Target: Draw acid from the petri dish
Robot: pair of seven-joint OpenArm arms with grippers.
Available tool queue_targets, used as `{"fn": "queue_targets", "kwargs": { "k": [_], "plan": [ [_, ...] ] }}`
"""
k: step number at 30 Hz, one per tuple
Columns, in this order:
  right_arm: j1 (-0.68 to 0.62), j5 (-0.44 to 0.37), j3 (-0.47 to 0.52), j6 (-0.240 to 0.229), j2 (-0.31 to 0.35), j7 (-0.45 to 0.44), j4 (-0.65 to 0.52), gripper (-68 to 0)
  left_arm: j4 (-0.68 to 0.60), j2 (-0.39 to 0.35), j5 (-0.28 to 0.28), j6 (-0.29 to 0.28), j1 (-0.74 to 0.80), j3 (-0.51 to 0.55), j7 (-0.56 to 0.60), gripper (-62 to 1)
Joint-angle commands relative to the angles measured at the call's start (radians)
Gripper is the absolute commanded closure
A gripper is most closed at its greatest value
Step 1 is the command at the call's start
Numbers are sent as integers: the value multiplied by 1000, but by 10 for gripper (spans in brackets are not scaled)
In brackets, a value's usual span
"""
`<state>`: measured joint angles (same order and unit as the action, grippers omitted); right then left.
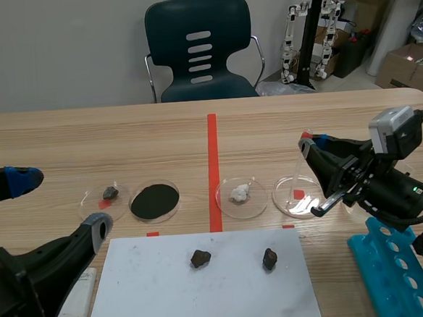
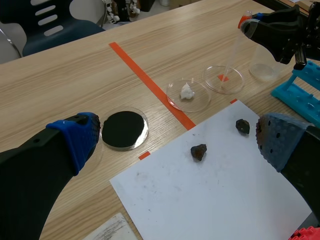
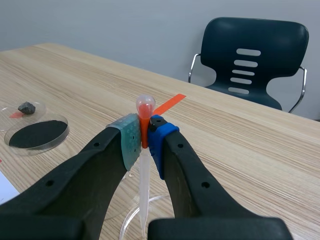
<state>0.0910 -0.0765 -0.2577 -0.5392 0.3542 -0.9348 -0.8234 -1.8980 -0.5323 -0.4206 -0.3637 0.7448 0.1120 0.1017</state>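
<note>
— So, how many of each?
— Four petri dishes (image 1: 254, 203), three dark stones (image 1: 200, 259), one white sheet (image 1: 207, 297), one pipette (image 3: 144, 180).
— And the pipette?
— Near upright, bulb up, tip in the clear dish (image 1: 287, 201), clamped by the right gripper (image 3: 145, 140). The left gripper (image 2: 175, 139) gapes.

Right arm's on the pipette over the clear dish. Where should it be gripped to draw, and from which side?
The soft bulb end, pinched from two opposite sides, approached level. The pipette stands nearly upright, tip down in the petri dish, so the bulb is the squeezable part. The right gripper is shut there, just below its rounded top.
</note>
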Motion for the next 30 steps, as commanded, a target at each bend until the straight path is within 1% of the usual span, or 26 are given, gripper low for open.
{"fn": "queue_targets", "kwargs": {
  "k": [1,19,26,30],
  "plan": [
    [20,-6,-2,-6,0,0,-4,-55,-18,0,-10,2,0,8,14,-623],
    [23,-6,-2,-6,3,0,-15,-55,-18,0,-10,2,0,8,14,-623],
    [20,-8,-2,-6,26,1,-69,-55,-18,0,-10,2,0,8,14,-623],
    [-2,-52,-2,-6,50,5,-129,-55,-18,0,-10,2,0,8,13,-623]
  ]
}}
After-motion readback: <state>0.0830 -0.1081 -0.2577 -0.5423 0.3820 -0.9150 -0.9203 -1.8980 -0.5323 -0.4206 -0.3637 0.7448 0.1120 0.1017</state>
